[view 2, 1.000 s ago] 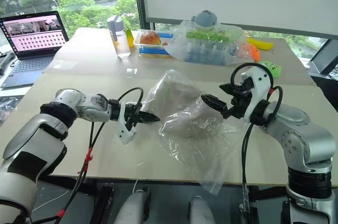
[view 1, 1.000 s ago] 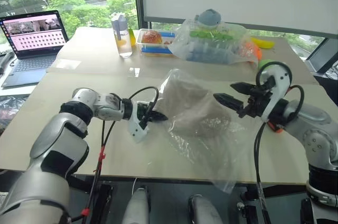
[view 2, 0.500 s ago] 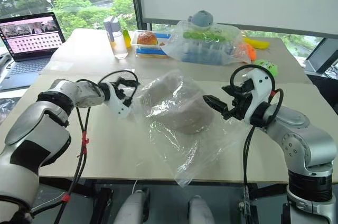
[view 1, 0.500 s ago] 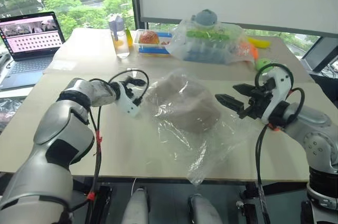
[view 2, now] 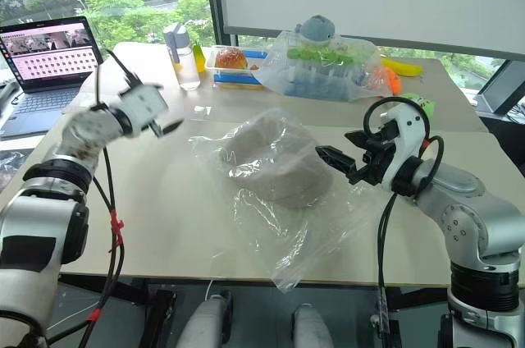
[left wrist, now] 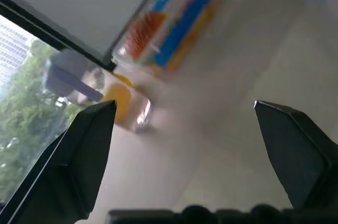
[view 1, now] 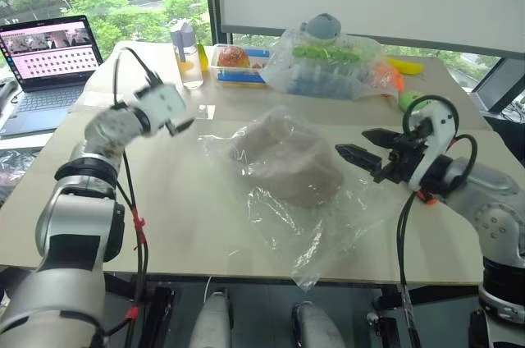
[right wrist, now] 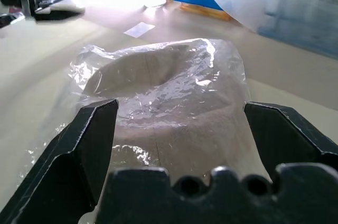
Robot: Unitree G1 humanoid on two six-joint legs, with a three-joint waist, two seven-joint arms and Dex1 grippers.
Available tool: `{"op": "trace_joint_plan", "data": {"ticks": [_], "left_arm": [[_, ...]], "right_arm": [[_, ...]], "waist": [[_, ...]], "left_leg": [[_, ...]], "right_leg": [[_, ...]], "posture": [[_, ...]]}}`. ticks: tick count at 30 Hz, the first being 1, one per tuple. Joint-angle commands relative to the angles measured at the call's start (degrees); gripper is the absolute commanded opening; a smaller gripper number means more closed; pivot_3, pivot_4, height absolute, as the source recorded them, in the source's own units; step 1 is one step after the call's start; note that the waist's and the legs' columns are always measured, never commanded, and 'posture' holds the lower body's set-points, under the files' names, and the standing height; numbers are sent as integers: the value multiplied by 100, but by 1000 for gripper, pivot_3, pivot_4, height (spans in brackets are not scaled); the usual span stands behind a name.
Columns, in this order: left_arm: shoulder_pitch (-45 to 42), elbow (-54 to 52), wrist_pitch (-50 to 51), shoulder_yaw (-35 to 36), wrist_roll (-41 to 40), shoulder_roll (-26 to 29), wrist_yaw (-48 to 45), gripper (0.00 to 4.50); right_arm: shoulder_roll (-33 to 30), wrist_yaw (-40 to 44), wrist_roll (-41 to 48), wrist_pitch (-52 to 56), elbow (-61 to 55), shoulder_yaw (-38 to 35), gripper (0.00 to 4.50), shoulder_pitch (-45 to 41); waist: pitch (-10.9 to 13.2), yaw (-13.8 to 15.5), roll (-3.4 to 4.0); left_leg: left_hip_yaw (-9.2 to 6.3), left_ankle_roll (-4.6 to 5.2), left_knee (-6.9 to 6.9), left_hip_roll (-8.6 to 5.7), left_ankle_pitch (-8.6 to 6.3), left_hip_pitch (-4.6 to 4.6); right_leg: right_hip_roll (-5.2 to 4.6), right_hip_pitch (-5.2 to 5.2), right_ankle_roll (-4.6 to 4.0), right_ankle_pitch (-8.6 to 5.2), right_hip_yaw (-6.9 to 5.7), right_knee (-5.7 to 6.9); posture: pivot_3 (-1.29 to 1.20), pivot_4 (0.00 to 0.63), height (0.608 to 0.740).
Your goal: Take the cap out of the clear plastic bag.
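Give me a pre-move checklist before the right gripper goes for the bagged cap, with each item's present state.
1. Right gripper open: ok, fingers spread wide, nothing between them.
2. Right gripper lined up with the cap: ok, it points at the cap from beside it, and the cap sits between its fingers in the right wrist view.
3. Cap out of the clear plastic bag: not ok, the film covers it all over.
4. Left gripper open and free: ok, raised over the table, apart from the bag.
5. Which end the bag's mouth is at: cannot tell.
6. Bag of toys and lunch box out of the way: ok, at the far edge.
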Motion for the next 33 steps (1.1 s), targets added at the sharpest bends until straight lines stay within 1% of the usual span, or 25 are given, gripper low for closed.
{"op": "trace_joint_plan", "data": {"ticks": [1, 3, 5, 6, 7, 9, 10, 12, 13, 14, 16, 18, 20, 22, 23, 28, 30, 31, 33], "left_arm": [[380, -2546, 1141, 126, -1425, -205, -1188, 4488], [820, -3963, 2726, -286, -2089, -305, -1779, 4488], [1227, -5040, 3849, -643, -2569, -382, -2038, 4488], [1351, -5344, 4143, -735, -2661, -445, -2016, 4488], [1468, -5577, 4173, -846, -2640, -551, -1994, 4488], [1672, -5828, 4200, -1117, -2518, -1009, -1719, 4488], [1751, -5871, 4263, -1295, -2385, -1119, -1668, 4488], [1844, -5775, 4451, -1559, -2067, -1232, -1512, 4488], [1853, -5683, 4743, -1621, -1988, -1283, -1351, 4488], [1865, -5569, 5062, -1721, -1904, -1284, -1269, 4488], [1990, -5353, 5299, -2159, -1524, -1133, -1386, 4488], [2045, -4831, 4981, -2457, -1047, -1166, -1251, 4488], [1926, -4310, 4861, -2457, -777, -1370, -857, 4488], [1853, -4066, 4773, -2436, -663, -1495, -770, 4488], [1844, -4001, 4757, -2399, -660, -1560, -757, 4488], [1874, -3666, 4652, -2328, -594, -1882, -648, 4488], [1899, -3619, 4607, -2273, -612, -1945, -675, 4488], [1920, -3593, 4579, -2260, -621, -1961, -718, 3965], [1942, -3526, 4516, -2187, -619, -2007, -677, 3476]], "right_arm": [[-228, 230, 214, 38, -197, -199, 4500, 130], [-282, 268, 238, 1, -197, -132, 4500, 129], [-271, 234, 228, -13, -167, -76, 4500, 62], [-258, 210, 215, -15, -162, -54, 4500, 34], [-251, 188, 203, -16, -167, -42, 4500, 14], [-221, 95, 285, 39, -275, -140, 4500, 55], [-217, 54, 330, 66, -352, -194, 4500, 102], [-194, -39, 409, 109, -496, -283, 4500, 207], [-184, -98, 443, 133, -558, -322, 4500, 260], [-177, -173, 470, 156, -617, -353, 4500, 308], [-163, -313, 552, 193, -736, -441, 4500, 411], [-155, -417, 630, 243, -853, -519, 4500, 502], [-199, -501, 694, 338, -934, -570, 4500, 551], [-286, -538, 731, 401, -974, -570, 4500, 585], [-359, -529, 723, 439, -1009, -542, 4500, 603], [-1135, -7, 643, 593, -1490, -206, 4500, 884], [-1592, 274, 562, 669, -1656, -68, 4500, 1129], [-1825, 397, 500, 713, -1706, -7, 4500, 1240], [-2090, 591, 483, 695, -1693, 6, 4500, 1361]], "waist": [[-1, -23, 1], [-2, -32, 3], [-3, -78, 5], [-3, -121, 6], [-3, -146, 6], [-4, -160, 6], [-4, -159, 6], [-4, -164, 6], [-4, -176, 6], [-4, -185, 6], [-6, -194, 9], [-7, -191, 12], [-7, -167, 11], [-5, -152, 9], [-5, -137, 9], [-7, -112, 12], [-7, -114, 12], [-8, -112, 13], [-8, -120, 13]], "left_leg": [[0, 0, -3, 0, 0, 0], [-1, 3, -1, 1, 2, 5], [-3, 11, 12, 3, 7, 13], [-3, 11, 16, 3, 7, 25], [-3, 11, 16, 3, 7, 30], [-3, 11, 21, 3, 7, 35], [-3, 11, 22, 3, 7, 36], [-4, 16, 28, 3, 10, 35], [-3, 19, 28, 3, 12, 36], [-3, 20, 27, 3, 12, 36], [-5, 34, 23, 3, 19, 36], [-4, 47, 22, 3, 26, 35], [-4, 46, 22, 2, 24, 35], [-4, 41, 23, 2, 20, 31], [-4, 15, 23, 3, 4, 29], [-3, 15, 19, -2, -1, 28], [-3, 16, 19, -2, -2, 28], [-3, 16, 18, -2, -2, 27], [-3, 16, 19, -2, -2, 28]], "right_leg": [[0, 3, 0, 0, 0, 0], [2, 6, 2, 0, 0, 13], [6, 16, 3, -1, 4, 22], [5, 22, 3, -3, 5, 24], [6, 30, 3, -3, 6, 23], [7, 28, 11, -7, 6, 25], [7, 27, 19, -10, 6, 23], [7, 28, 33, -17, 7, 21], [7, 28, 35, -17, 10, 22], [8, 27, 36, -18, 11, 22], [10, 23, 37, -20, 13, 24], [10, 19, 39, -21, 17, 21], [9, 22, 39, -22, 17, 15], [9, 19, 38, -21, 16, 13], [9, 20, 38, -21, 15, 10], [1, 21, 38, -22, 14, 1], [1, 21, 38, -22, 14, 1], [1, 21, 38, -22, 14, 0], [0, 22, 38, -23, 14, -1]], "posture": [[0, 150, 740], [0, 150, 740], [0, 150, 740], [0, 150, 740], [0, 150, 740], [0, 150, 740], [0, 150, 740], [0, 150, 740], [0, 150, 740], [0, 150, 740], [0, 150, 740], [0, 150, 740], [0, 150, 740], [0, 150, 740], [0, 150, 740], [0, 150, 740], [0, 150, 740], [0, 150, 740], [0, 150, 740]]}}
